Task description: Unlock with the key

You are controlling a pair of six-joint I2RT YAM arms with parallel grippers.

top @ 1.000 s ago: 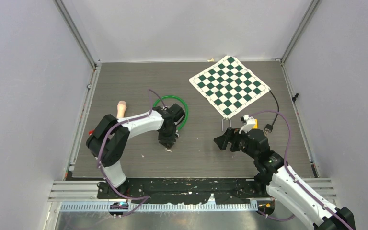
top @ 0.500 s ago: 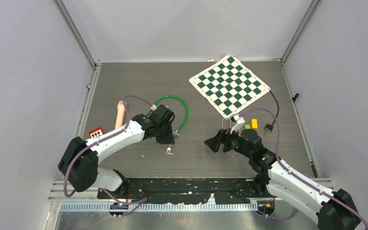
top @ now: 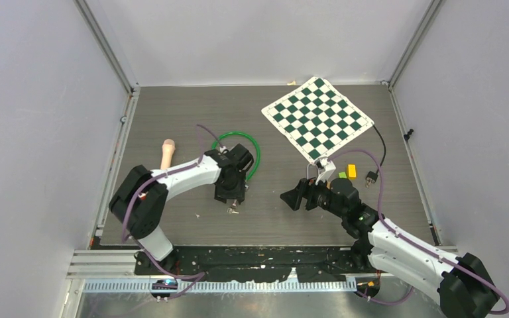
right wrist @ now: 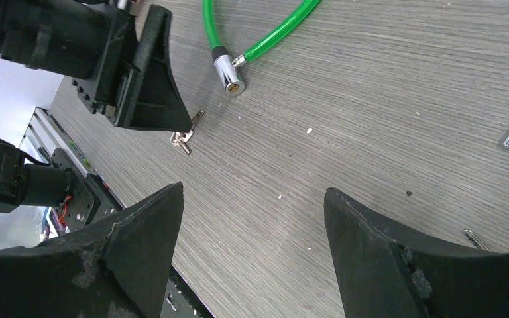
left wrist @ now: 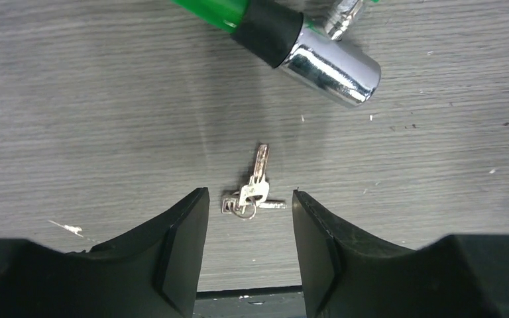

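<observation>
Left side first. My left hand (top: pixel 230 193) hung low over the table (top: pixel 172 112), its jaws partly apart and holding nothing. The key bunch (left wrist: pixel 254 191) lay flat on the wood between the two fingertips and, as far as the wrist view showed, touched neither. Just beyond it lay the chrome lock barrel (left wrist: pixel 328 66) on the end of the green cable (top: pixel 255 156), with its end face turned toward the right arm. Further right, my right hand (right wrist: pixel 253 192) stood wide open and empty, aimed at the barrel but well apart from it.

Risks, in my judgement:
- The keys were thin and lay flush on the table, so closing fingers could ride over them or push them away.
- Several keys shared one ring. A pinch on the ring or on the wrong key would leave the blade dangling, and I could not aim it.
- The barrel was round and unrestrained. Any push from a key would roll or slide it unless the right hand pinned it first.
</observation>
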